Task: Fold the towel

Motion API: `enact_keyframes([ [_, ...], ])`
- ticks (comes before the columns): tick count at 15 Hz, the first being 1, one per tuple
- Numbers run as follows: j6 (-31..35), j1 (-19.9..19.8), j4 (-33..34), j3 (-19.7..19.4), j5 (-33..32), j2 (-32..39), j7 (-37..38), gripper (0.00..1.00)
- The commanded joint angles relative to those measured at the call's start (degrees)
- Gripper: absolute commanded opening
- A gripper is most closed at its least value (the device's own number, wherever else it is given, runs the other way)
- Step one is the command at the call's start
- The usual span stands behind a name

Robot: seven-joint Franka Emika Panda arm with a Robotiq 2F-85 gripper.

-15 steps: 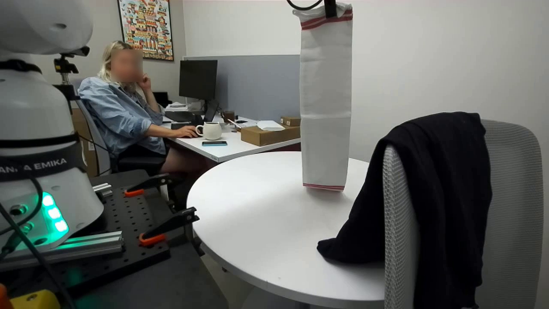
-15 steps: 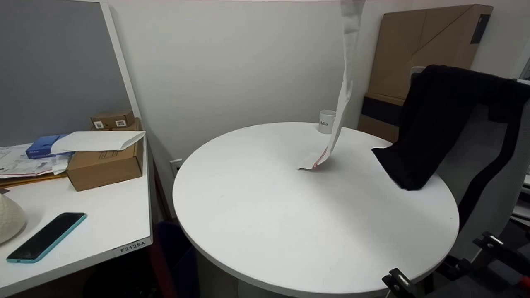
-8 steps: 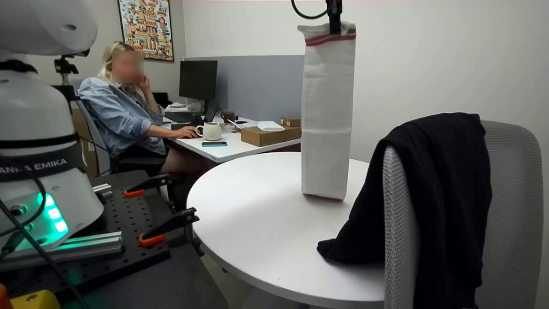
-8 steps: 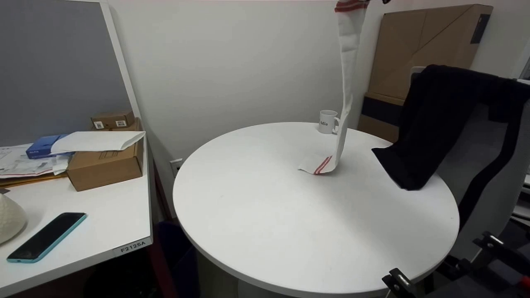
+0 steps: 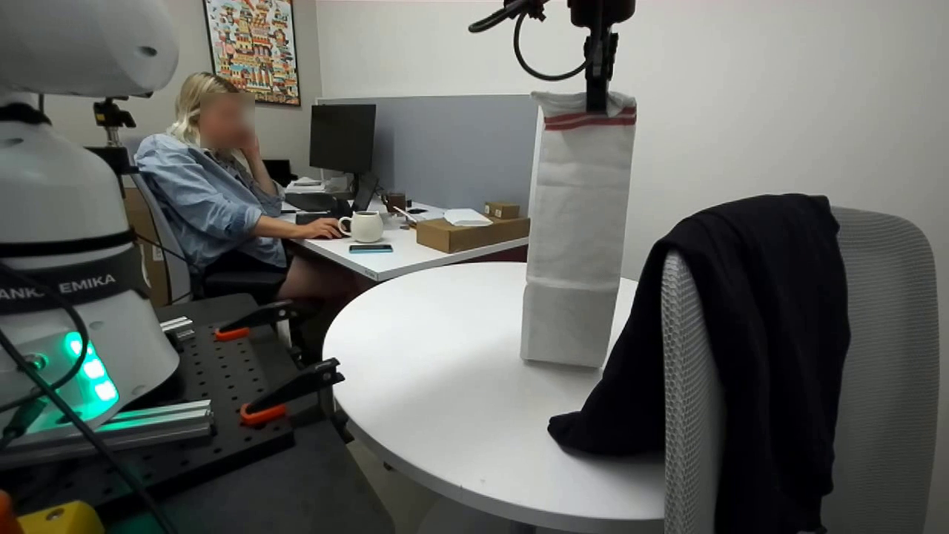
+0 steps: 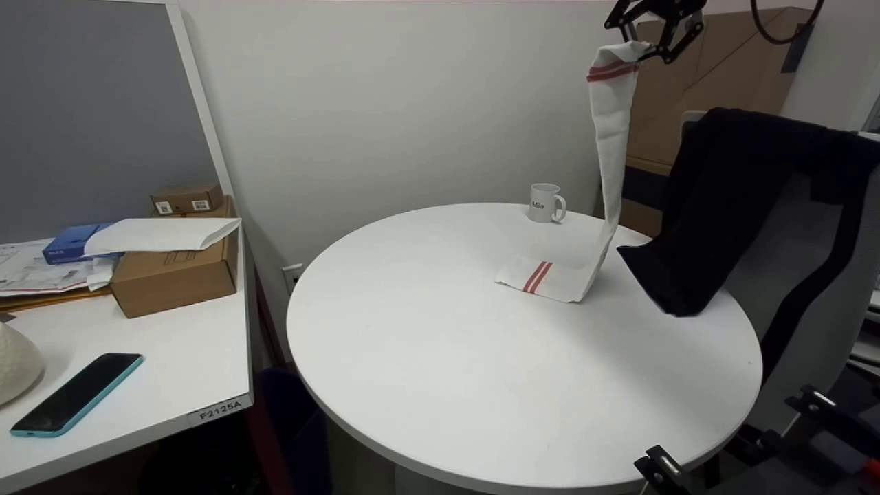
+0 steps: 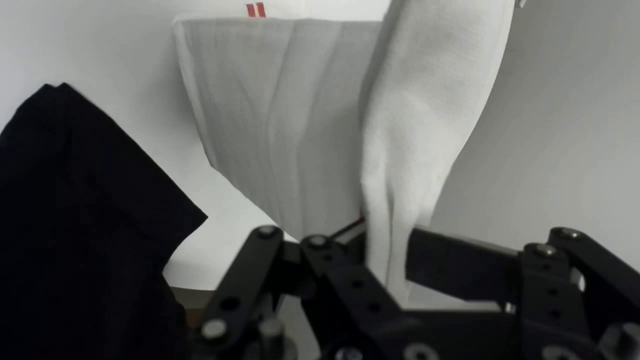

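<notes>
Currently at the laying-down stage, by my reading. The towel (image 6: 612,124) hangs as a long narrow strip; its lower striped end lies flat on the round desk (image 6: 440,385), with a sharp bend where the fabric turns upward. The hand (image 7: 387,252) is clamped on the upper striped end, fabric pinched in the wrist view. Laid end points away from the black cloth (image 6: 715,199), which drapes over a chair (image 5: 890,334) and down onto the desk.

Fold over the length not made. Only a short stretch is down, so creasing at the present bend would likely give unequal halves. Next move, judged: pay out more fabric by lowering with travel toward the chair, then carry the held end back across the laid end, press low, release. Watch for: held end brushing the black cloth; laid part sliding, since nothing weights it.
</notes>
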Motion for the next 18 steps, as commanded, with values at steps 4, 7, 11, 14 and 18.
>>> enact_keyframes([
  [4,-0.4,11.0,2.7,-8.1,1.3,-2.3,-0.7,0.0],
  [7,1.0,18.1,4.0,-12.5,0.7,-1.8,-0.5,0.0],
  [11,4.5,30.8,4.7,-23.2,10.1,-5.3,-7.2,0.0],
  [14,6.9,40.8,4.6,-31.7,3.7,-0.6,-3.0,0.0],
  [18,9.1,54.3,6.0,-44.9,-8.7,5.9,3.3,0.0],
])
